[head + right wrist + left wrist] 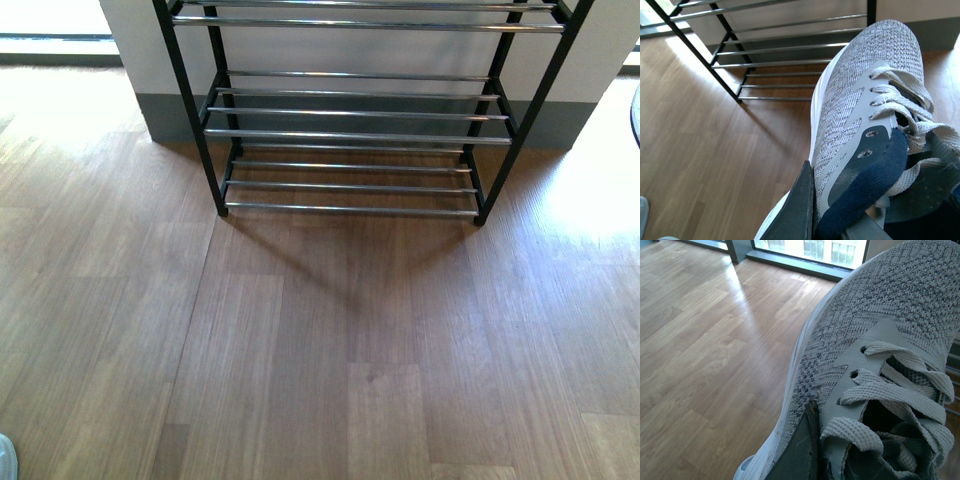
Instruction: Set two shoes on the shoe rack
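My left claw [832, 462] was pinched onto the first shoe [880, 305]; one dark finger [797, 452] lay flat on the outside of the shoe's grey knit side; the other half of the claw went down inside the shoe, next to the pale laces [890, 390]; so the claw was open only as wide as the shoe's wall, and it was holding that wall tight. The wooden floor [705, 350] showed past that shoe; I could not tell if the shoe was up off it.

My right claw [832, 222] was squeezed the same way onto the second shoe [860, 75]; one dark finger [795, 210] pressed on the outside by the white sole; the dark blue collar [875, 180] sat right in the pinch. The toe of this shoe pointed toward the shoe rack [790, 50]; it was near the rack but not on it.

From my body camera I saw the shoe rack [350, 135] standing on the floor [320, 350] against a pale wall [130, 40]; my claws and both shoes were out of that picture.
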`<state>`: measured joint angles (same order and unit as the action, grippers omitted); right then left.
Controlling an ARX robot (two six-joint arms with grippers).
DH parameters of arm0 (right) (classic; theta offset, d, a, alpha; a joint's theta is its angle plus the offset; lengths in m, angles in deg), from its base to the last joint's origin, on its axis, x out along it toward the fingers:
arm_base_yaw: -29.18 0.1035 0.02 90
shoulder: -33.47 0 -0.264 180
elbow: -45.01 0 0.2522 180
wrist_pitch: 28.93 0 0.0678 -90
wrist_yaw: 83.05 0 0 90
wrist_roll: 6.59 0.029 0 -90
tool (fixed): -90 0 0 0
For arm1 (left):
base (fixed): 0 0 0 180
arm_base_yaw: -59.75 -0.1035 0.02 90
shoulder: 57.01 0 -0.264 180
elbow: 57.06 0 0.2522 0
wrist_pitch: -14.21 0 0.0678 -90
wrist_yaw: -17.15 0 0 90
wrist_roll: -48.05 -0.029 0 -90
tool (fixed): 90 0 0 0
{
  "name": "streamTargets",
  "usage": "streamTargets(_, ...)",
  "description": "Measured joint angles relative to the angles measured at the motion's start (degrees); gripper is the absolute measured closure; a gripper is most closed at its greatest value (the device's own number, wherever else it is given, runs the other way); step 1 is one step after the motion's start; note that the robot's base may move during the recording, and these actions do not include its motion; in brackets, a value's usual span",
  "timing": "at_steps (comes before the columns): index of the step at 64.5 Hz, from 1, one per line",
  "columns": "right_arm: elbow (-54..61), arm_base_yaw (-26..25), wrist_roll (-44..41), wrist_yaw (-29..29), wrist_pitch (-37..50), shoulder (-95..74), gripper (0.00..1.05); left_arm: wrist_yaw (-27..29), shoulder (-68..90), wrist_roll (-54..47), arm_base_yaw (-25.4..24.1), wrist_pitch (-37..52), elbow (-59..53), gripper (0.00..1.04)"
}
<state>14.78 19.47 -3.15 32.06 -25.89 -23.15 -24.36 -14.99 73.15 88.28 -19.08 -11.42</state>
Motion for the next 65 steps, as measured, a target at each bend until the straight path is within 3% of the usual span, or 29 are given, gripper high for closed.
streamTargets(65,0.00,-0.04,0.00,-0.46,0.00,-0.02,1.03,-0.42,0.11,0.00,0.02,0.00,0.00,1.03)
